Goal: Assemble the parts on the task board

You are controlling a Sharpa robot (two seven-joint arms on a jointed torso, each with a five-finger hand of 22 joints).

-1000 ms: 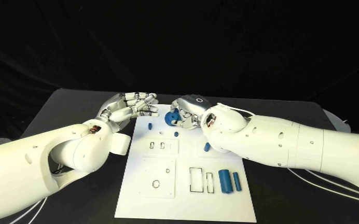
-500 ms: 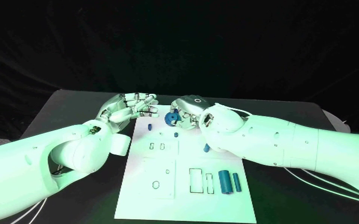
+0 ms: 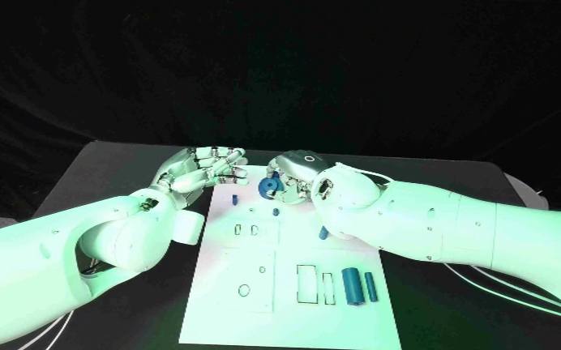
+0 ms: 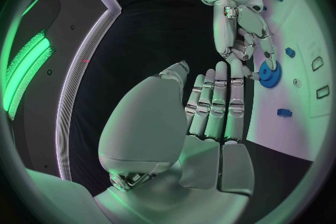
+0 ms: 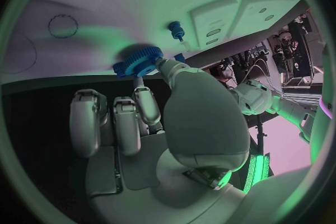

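I'm seeing the right hand point(image 3: 301, 173) covering part of the gear point(image 3: 270, 184) | its arm is hiding the board's point(image 3: 222, 301) right edge | a part point(image 3: 323, 233) is peeking half out beneath it | slot shapes are reading too small to tell

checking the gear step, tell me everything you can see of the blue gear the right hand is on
The blue gear is a small toothed wheel that looks like plastic, with fine teeth round its rim and a central hub. It sits at the far end of the task board, at the board's surface; whether it is seated on a peg cannot be told. The right hand pinches it between fingertips at its rim. The left hand is beside the board, apart from it.
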